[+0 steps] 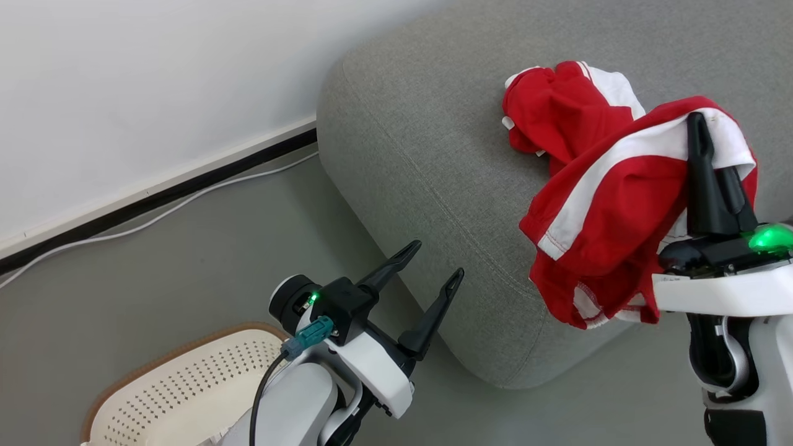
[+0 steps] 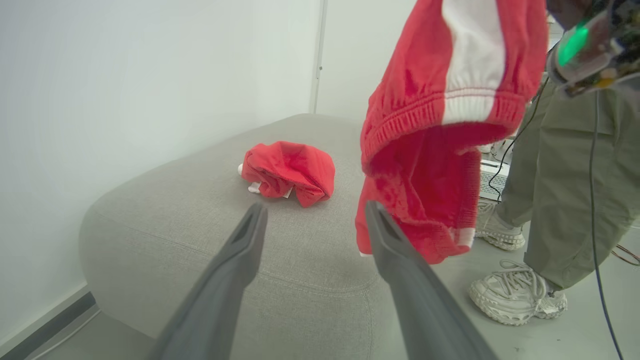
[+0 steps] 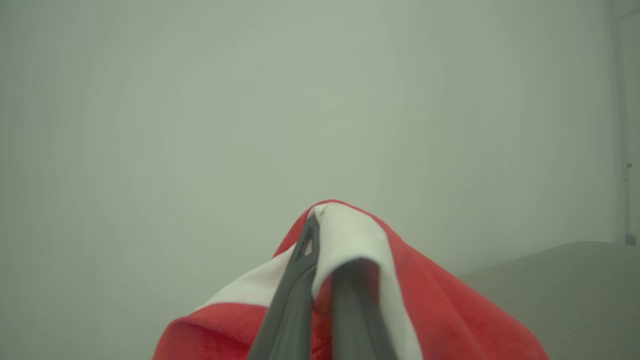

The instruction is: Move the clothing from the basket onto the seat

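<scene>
Right gripper (image 1: 700, 133): fingers together, clamped on a fold of the white side stripe of the red shorts (image 1: 613, 210). The fingers point up, and the fabric drapes over the tips and falls on both sides of them. The shorts hang below and to the left of the gripper, bunched, with the hem loose. From the left wrist view the hem appears to hang free of the cushion, over the near edge of the seat (image 1: 421, 136) rather than over its middle. Beyond the held piece, further onto the cushion, a second red garment (image 1: 557, 105) lies crumpled and fully supported, apart from the shorts. Left gripper (image 1: 435, 260): fingers spread wide with nothing between them, well to the left of the right gripper and pointing at the seat's near corner. The basket (image 1: 179, 384) sits on the floor below and behind the left gripper. The visible part of its wall is bare perforated plastic; the rest is behind the left arm, so I cannot tell whether anything remains inside. A person's legs (image 2: 565, 165) stand on the far side of the hanging shorts. Progress estimate: one piece delivered, one in transit and not yet released. Remaining: carry the shorts further over the cushion, lower, open, then check the basket.
</scene>
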`<state>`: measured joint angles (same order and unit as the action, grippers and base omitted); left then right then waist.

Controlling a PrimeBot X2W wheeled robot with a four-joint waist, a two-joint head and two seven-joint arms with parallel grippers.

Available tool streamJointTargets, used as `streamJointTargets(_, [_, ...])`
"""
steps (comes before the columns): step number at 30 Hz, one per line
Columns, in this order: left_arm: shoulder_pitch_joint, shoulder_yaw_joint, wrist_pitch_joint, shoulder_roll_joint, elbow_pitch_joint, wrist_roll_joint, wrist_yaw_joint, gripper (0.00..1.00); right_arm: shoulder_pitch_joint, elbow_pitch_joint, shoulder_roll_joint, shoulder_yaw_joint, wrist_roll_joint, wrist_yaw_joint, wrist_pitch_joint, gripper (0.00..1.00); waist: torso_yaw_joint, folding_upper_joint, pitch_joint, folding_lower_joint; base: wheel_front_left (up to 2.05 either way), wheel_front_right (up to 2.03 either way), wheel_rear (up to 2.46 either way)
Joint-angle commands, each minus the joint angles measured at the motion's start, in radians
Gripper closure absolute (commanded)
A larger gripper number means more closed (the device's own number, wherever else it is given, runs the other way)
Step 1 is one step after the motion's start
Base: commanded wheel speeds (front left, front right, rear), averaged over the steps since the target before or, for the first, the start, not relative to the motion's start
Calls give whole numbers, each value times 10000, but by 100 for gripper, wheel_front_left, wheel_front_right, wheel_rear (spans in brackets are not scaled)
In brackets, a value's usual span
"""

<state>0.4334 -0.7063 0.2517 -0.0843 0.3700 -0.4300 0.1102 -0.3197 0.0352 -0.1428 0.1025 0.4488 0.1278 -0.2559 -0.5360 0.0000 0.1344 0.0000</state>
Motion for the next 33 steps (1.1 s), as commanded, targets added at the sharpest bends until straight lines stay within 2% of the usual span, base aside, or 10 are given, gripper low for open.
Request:
streamJointTargets(1, [366,240,100,-114,-307,123,87,0,-509,252,-199,11,-203,29,-59,100,-21,0,269,0,0,0,0])
streamJointTargets(8, [359,100,98,-459,-539,210,123,0,-2114,-590,-746,-614,-612,29,-59,100,-17,0,1112,0,0,0,0])
streamJointTargets(27, [957,-489,-428,-1343,-1308,144,183,0,-6893,-3882,-2094,-1773,-1721,29,-59,100,1058,0,3270,0,0,0,0])
streamJointTargets(33, [1181,-594,-453,-1534,-1462,71,190,0,-8299,-5176,-2534,-2279,-2421,29,-42,100,1529,0,3798,0,0,0,0])
